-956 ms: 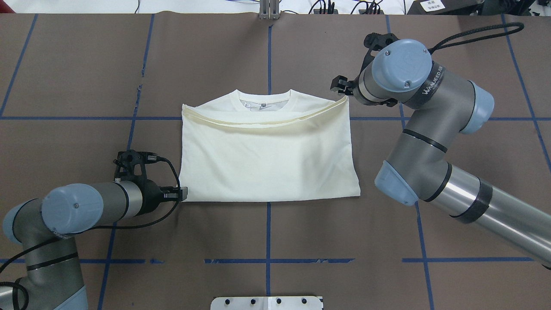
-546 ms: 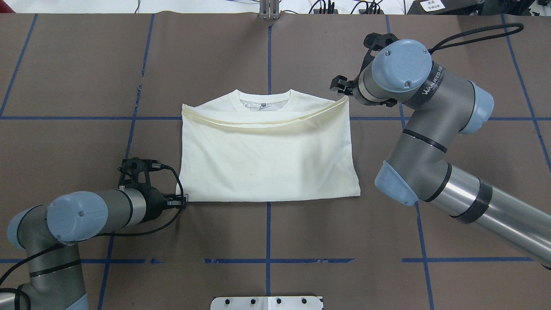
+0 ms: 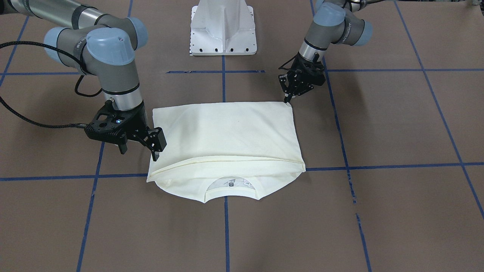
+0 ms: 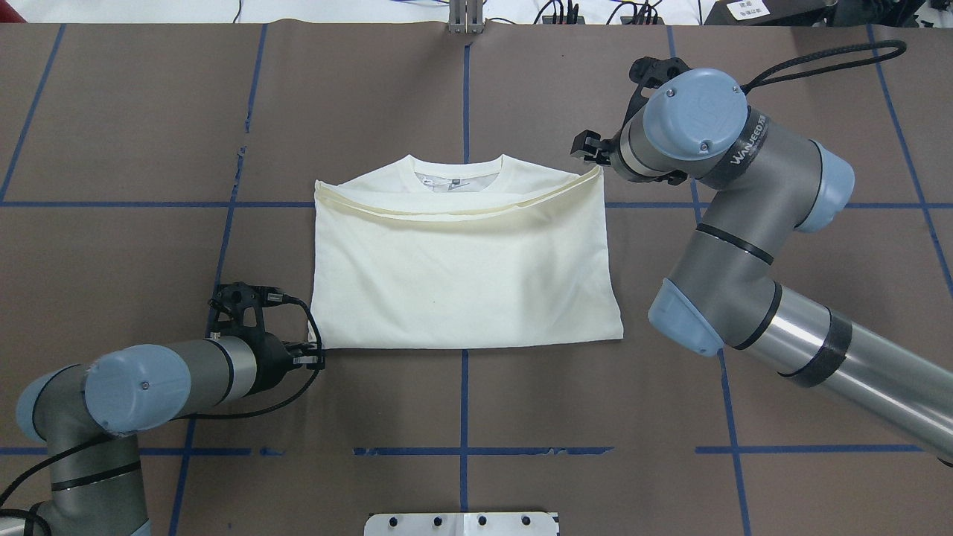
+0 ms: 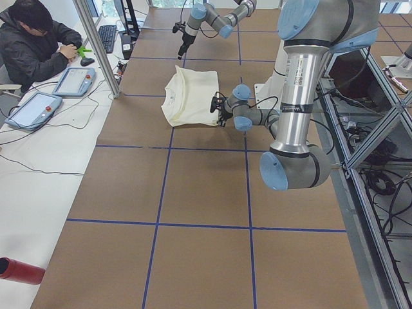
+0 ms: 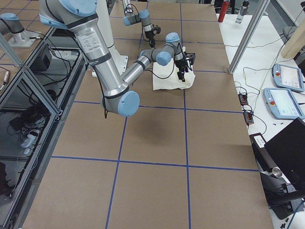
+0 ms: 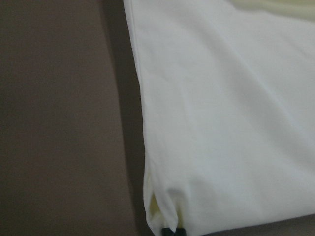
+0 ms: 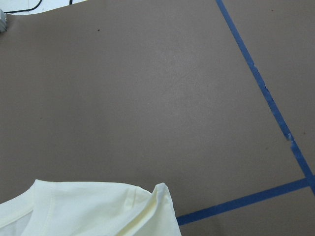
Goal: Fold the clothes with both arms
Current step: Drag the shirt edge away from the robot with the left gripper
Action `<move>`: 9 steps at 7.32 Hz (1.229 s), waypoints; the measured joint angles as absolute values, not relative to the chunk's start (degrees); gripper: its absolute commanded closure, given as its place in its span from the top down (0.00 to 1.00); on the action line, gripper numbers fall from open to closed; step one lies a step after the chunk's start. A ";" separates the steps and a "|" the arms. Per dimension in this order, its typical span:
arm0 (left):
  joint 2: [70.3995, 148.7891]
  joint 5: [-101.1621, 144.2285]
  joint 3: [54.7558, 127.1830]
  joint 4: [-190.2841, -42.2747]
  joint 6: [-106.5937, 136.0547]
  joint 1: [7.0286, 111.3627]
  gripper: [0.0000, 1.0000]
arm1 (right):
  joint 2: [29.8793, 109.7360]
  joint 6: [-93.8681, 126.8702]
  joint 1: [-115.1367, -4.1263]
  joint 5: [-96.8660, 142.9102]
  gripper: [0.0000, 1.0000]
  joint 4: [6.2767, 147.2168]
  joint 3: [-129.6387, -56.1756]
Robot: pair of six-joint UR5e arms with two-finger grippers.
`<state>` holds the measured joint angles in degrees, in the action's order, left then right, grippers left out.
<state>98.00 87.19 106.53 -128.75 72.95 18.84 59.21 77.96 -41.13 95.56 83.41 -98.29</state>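
The cream-white shirt (image 4: pixel 461 275) lies folded into a rectangle on the brown table, plain side up, with its ribbed neck (image 3: pixel 230 192) on the far side from the robot. My left gripper (image 4: pixel 319 362) sits low at the shirt's near-left corner. Its fingers are together on that corner (image 7: pixel 165 216), which puckers just above the black fingertips. The front view shows the same gripper (image 3: pixel 288 100) touching the corner. My right gripper (image 3: pixel 139 153) stands open at the far-right corner, one finger (image 3: pixel 158 140) over the folded hem. The right wrist view shows that corner (image 8: pixel 157 206), part of the neck and bare table with blue tape.
The white pedestal base (image 3: pixel 223 30) stands at the robot's edge of the table. Blue tape lines (image 4: pixel 464 447) cross the brown surface. A person (image 5: pixel 38 45) sits at a side desk with teach pendants (image 5: pixel 74 80), beyond a metal post (image 5: pixel 96 45).
The left arm has drawn back slightly towards the robot and its gripper has closed on the shirt's near-left corner. The right arm and the shirt have not moved.
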 measured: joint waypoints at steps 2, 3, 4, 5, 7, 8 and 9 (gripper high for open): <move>96.92 87.22 106.94 -128.65 67.06 21.93 0.00 | 59.39 77.98 -41.02 95.56 1.00 83.41 -98.33; 96.76 87.29 105.76 -128.71 62.68 25.32 0.00 | 59.42 78.22 -40.92 95.55 1.00 83.39 -98.35; 96.92 87.41 103.50 -128.87 57.95 29.60 0.00 | 59.42 78.64 -40.82 95.54 1.00 83.35 -98.35; 97.91 87.62 100.29 -128.91 52.75 34.64 0.00 | 59.42 78.97 -40.72 95.54 1.00 83.33 -98.38; 105.33 88.26 89.30 -128.96 44.50 43.16 0.00 | 59.38 79.73 -40.51 95.52 1.00 83.34 -98.82; 113.16 88.40 79.12 -129.91 42.50 46.30 0.00 | 59.39 80.02 -40.27 95.48 1.00 83.38 -99.60; 120.85 88.42 69.07 -131.83 41.75 48.27 0.00 | 59.39 80.36 -39.99 95.46 1.00 83.39 -100.31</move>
<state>120.85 88.42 69.07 -131.83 41.75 48.27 59.39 80.36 -39.99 95.46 83.39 -100.31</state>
